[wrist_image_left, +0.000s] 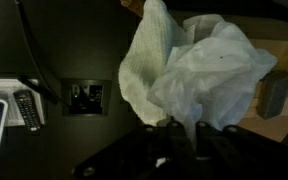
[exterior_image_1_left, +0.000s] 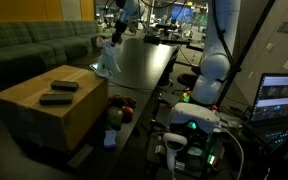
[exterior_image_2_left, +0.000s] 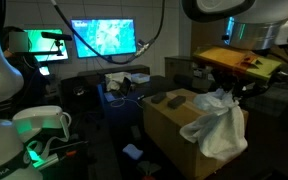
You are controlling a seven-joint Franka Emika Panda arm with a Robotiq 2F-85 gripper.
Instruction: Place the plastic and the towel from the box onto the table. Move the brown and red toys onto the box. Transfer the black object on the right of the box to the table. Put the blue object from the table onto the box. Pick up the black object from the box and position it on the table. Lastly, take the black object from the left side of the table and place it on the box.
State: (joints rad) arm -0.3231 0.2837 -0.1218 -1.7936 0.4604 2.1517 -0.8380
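I have the fingers (wrist_image_left: 174, 138) clamped on one white bundle (exterior_image_1_left: 106, 62) — plastic and towel together — hanging in the upper middle of the frame. Two black objects (exterior_image_1_left: 64, 87) lie on the one box (exterior_image_1_left: 44, 118), lower left, beside the counter (exterior_image_1_left: 144, 65).

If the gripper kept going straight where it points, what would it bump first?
The gripper holds the white plastic-and-towel bundle, so that leads. Beyond it seems to be the dark table, beside the box, though depth is hard to judge.
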